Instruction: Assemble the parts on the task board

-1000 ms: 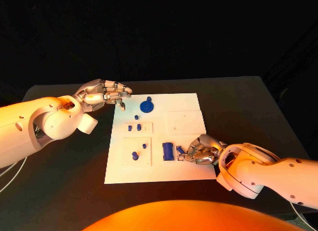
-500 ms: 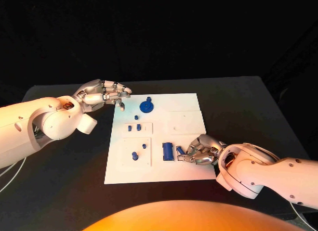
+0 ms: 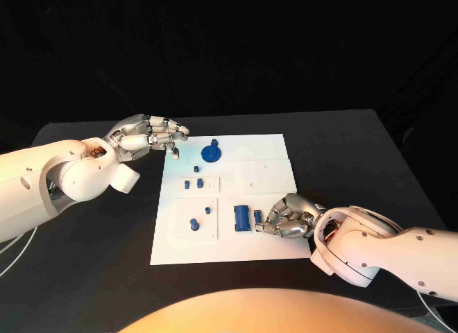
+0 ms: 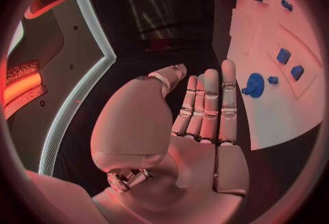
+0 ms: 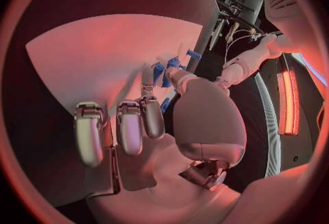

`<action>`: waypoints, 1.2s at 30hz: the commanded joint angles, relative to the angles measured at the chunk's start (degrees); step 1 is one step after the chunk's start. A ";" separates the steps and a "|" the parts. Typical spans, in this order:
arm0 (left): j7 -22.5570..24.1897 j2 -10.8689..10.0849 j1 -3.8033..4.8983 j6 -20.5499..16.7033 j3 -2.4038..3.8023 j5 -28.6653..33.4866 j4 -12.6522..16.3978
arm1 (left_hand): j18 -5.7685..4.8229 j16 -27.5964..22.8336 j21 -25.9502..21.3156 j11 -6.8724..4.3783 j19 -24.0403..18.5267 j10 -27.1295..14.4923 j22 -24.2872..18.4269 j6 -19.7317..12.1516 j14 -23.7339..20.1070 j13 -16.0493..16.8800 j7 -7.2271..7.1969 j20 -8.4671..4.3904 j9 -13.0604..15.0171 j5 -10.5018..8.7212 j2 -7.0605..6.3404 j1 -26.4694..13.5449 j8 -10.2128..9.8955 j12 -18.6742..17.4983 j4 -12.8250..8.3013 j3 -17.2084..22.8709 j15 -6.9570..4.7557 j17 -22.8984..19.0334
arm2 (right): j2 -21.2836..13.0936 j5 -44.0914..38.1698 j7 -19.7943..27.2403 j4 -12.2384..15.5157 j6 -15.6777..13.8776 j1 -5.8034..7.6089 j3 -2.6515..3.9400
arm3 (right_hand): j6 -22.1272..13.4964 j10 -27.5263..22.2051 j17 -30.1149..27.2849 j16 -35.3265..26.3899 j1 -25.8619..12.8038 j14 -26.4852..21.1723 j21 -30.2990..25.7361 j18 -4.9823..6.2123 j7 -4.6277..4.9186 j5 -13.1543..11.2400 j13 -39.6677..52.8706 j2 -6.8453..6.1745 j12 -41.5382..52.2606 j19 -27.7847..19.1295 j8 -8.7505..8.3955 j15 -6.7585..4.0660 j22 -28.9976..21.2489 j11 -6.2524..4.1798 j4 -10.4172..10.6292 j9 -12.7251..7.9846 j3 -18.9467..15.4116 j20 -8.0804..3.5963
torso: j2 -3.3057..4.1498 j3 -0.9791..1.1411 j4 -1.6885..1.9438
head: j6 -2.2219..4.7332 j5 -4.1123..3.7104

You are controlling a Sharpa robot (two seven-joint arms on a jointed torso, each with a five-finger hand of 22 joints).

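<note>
The white task board (image 3: 269, 149) lies mid-table. On it are a round blue part (image 3: 211, 151), a blue block (image 3: 242, 217) and several small blue pieces, two of them (image 3: 193, 184) in a raised square. My right hand (image 3: 289, 216) hovers over the board's near right part with its fingers curled. It pinches a small blue part (image 3: 259, 216) just right of the block. In the right wrist view the thumb reaches to blue pieces (image 5: 159, 73). My left hand (image 3: 149, 135) hovers off the board's far left corner, holding nothing, fingers stretched out (image 4: 205, 108) near the round part (image 4: 255, 84).
Black table (image 3: 89, 263) surrounds the board on all sides. Another raised square (image 3: 197, 219) at the board's near left carries two small blue pieces. A bare recessed square (image 3: 266, 175) lies on the right half of the board.
The right hand has stayed almost in place, while the small part at its fingertips has turned straight beside the blue block. The left hand holds still.
</note>
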 commanded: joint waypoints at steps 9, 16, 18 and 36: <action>0.22 0.00 0.03 0.61 0.03 0.03 0.17 | 0.74 0.18 0.29 0.18 -0.16 0.26 0.05 0.16 -0.39 -0.05 0.04 -0.08 -0.05 0.24 -0.26 -0.38 -0.18 -0.35 0.02 0.23 0.04 -0.05 | -0.07 -0.06 1.42 -0.15 1.16 -0.06 0.00 | 0.01 3.20 12.38 0.07 0.58 5.51 0.27 -0.82 0.18 -0.06 11.40 -0.18 -0.32 6.10 -0.24 -0.13 15.07 -0.02 -0.21 -0.16 -0.39 -0.09 | 0.03 0.00 0.02 | -0.02 -0.01; 0.17 -0.01 0.03 0.53 0.03 0.03 0.16 | 0.76 0.19 0.37 0.15 -0.19 0.33 0.14 0.17 -0.38 -0.09 0.02 -0.10 -0.04 0.26 -0.18 -0.30 -0.17 -0.34 -0.11 0.50 0.00 -0.09 | -0.34 -1.13 1.25 -0.27 2.84 -0.06 0.00 | -0.14 3.08 12.26 0.00 2.79 5.48 0.27 -0.82 0.24 -1.93 11.29 -0.69 -0.68 6.10 -0.31 -0.14 15.07 0.02 -0.86 -0.51 -1.59 -0.10 | -0.02 -0.01 0.01 | 0.04 0.05; 0.16 -0.01 0.03 0.53 0.02 0.03 0.16 | 0.76 0.19 0.37 0.15 -0.19 0.33 0.14 0.17 -0.38 -0.09 0.02 -0.10 -0.04 0.26 -0.18 -0.30 -0.17 -0.34 -0.11 0.50 0.00 -0.09 | -0.40 -1.33 1.26 -0.24 3.30 -0.06 0.00 | -0.14 3.07 12.21 -0.03 3.24 5.47 0.27 -0.82 0.26 -2.76 11.28 -0.73 -0.72 6.10 -0.33 -0.13 15.07 0.04 -0.87 -0.62 -2.03 -0.09 | 0.00 0.00 -0.02 | 0.04 0.08; 0.02 0.03 0.03 0.63 0.02 0.03 0.13 | 0.77 0.19 0.50 0.11 -0.21 0.39 0.28 0.22 -0.38 -0.14 0.00 -0.15 -0.03 0.28 0.01 -0.05 -0.15 -0.34 -0.38 0.91 -0.05 -0.13 | -0.36 -1.62 1.19 -0.48 2.91 -0.06 0.00 | 0.02 3.11 12.34 0.04 3.22 5.50 0.27 -0.82 0.30 -3.44 11.33 0.55 -0.61 6.10 -0.34 -0.09 15.07 0.07 0.19 -0.89 -2.66 -0.05 | 0.03 -0.01 0.04 | -0.04 0.07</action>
